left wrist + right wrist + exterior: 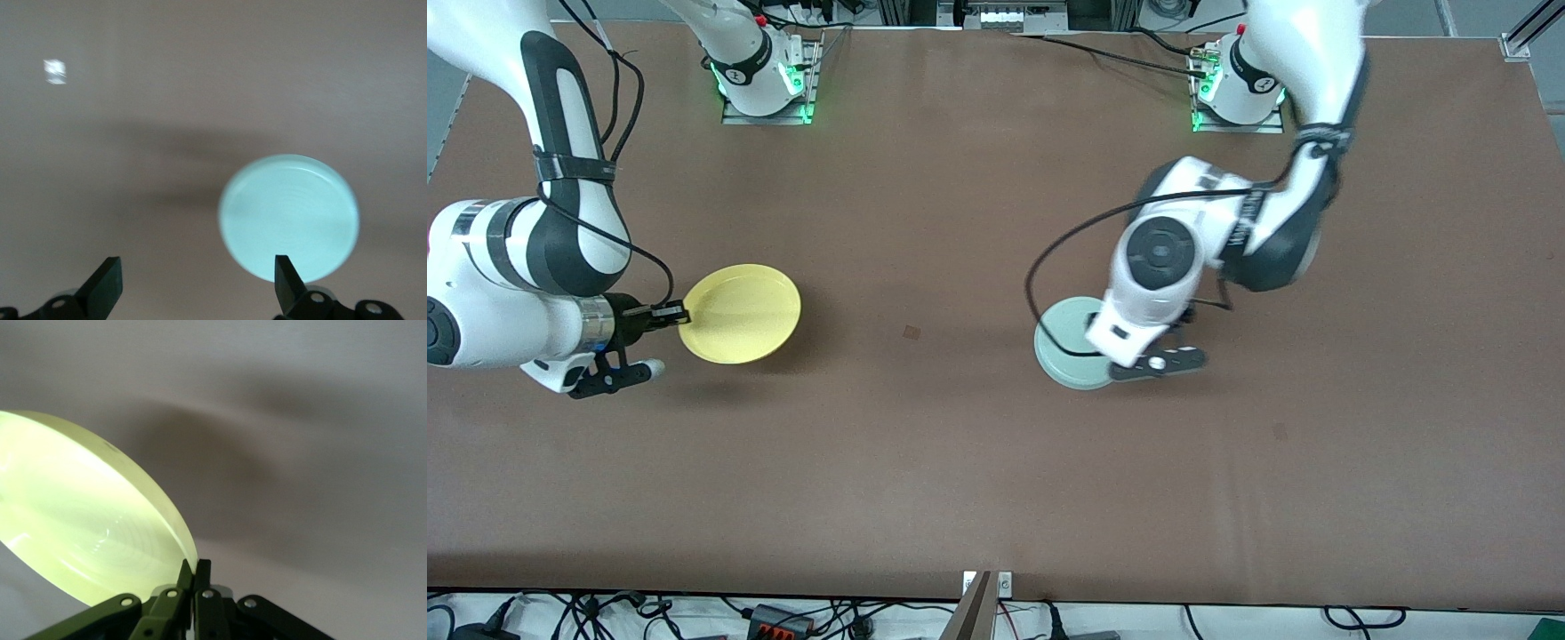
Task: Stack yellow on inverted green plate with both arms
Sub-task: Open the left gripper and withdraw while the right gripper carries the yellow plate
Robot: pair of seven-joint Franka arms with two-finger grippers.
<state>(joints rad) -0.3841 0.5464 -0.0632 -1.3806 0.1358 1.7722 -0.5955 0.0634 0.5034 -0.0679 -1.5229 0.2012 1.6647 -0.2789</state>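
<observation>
Front view: right hand [679,313] pinches the rim of the yellow plate [740,314], lifted over the worktop [960,462] at the right arm's end. Green plate [1069,356] lies foot-up on the worktop, left hand [1138,356] over its edge.

Left wrist view: left hand [197,283] spread wide, holding nothing; green plate [289,217] lies off to one side, by one fingertip [285,273].

Right wrist view: right hand [193,577] clamped tight on the yellow plate's [87,527] rim, plate tilted.

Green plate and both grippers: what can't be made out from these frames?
- Green plate: front view, part hidden under the left arm's wrist.
- Left gripper: front view, hidden by its own wrist; left wrist view blurred, fingers open.
- Yellow plate: right wrist view, cut by edge; right gripper grips its rim.
</observation>
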